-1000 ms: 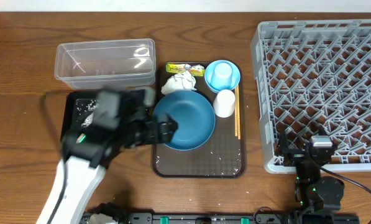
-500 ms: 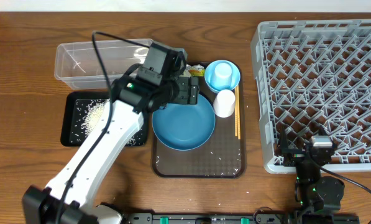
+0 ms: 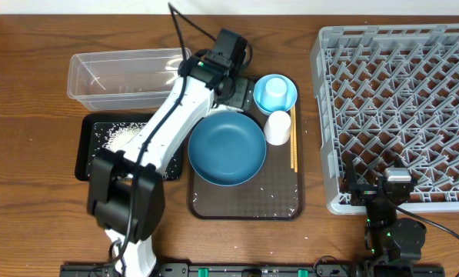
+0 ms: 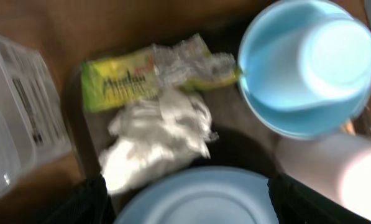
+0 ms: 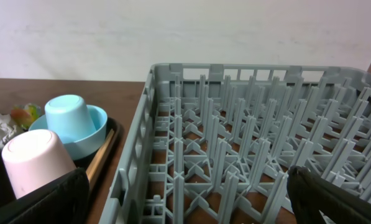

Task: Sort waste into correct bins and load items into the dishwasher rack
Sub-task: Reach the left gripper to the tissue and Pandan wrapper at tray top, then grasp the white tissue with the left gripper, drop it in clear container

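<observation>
Crumpled white tissue (image 4: 157,140): blurred in my left wrist view; overhead, my left arm (image 3: 167,123) covers it.
Yellow-green printed wrapper (image 4: 129,84): lettering too smeared to read.
Large blue bowl (image 4: 197,199): cut by the wrist view's bottom edge.
My left fingers (image 4: 86,208): only dark corners show.
Grey plastic lattice rack (image 3: 398,100): runs past overhead's right edge.

Soft even light; blurry tissue (image 4: 154,140) in left wrist view

The crumpled tissue (image 4: 157,140) is hidden from above by my left arm, crowded by blue bowl (image 4: 197,199), wrapper (image 4: 120,84) and light-blue cup (image 4: 309,62) (clear tub (image 4: 17,112) beside).
</observation>
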{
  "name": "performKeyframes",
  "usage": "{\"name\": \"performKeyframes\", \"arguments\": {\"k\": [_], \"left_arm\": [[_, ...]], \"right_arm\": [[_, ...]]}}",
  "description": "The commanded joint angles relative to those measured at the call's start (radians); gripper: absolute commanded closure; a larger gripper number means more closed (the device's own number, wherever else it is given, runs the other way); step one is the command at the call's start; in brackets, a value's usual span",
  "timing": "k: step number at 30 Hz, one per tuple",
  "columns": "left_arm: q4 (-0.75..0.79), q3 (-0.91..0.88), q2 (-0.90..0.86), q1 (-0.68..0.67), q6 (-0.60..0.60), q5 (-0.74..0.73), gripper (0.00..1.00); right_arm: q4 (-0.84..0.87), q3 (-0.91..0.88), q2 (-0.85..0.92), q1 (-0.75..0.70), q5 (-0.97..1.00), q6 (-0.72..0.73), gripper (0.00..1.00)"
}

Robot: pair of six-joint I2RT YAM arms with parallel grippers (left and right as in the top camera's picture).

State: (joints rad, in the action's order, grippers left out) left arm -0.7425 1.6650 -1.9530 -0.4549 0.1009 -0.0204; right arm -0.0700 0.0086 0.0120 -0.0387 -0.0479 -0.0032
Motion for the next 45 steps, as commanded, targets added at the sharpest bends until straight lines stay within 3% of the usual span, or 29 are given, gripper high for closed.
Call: {"name": "performKeyframes", "arguments": {"k": [1, 23, 28, 36, 42, 45], "left_arm": [[0.022, 0.029, -0.044, 0.019, -0.018, 0.066, 0.14], [-0.020, 0.023, -0.188, 0.033, 0.051, -0.002, 0.19], [-0.031, 0.023, -0.214, 0.033, 0.061, -0.002, 0.39], [-0.047, 0.019, -0.181, 0.033, 0.061, 0.010, 0.78], [-0.088, 0.019, -0.084, 0.033, 0.089, 0.009, 0.94], [-0.118, 0.020, -0.042, 0.033, 0.104, 0.009, 0.94]], "right_arm": [[-0.002, -0.003, -0.005, 0.000, 0.006, 0.018, 0.01], [-0.002, -0.003, -0.005, 0.000, 0.006, 0.018, 0.01], [-0.002, -0.003, -0.005, 0.000, 0.006, 0.018, 0.01], [-0.002, -0.003, -0.005, 0.000, 0.006, 0.018, 0.01], [-0.002, -0.003, -0.005, 0.000, 0.006, 0.018, 0.01], [-0.002, -0.003, -0.005, 0.000, 0.006, 0.018, 0.01]]}}
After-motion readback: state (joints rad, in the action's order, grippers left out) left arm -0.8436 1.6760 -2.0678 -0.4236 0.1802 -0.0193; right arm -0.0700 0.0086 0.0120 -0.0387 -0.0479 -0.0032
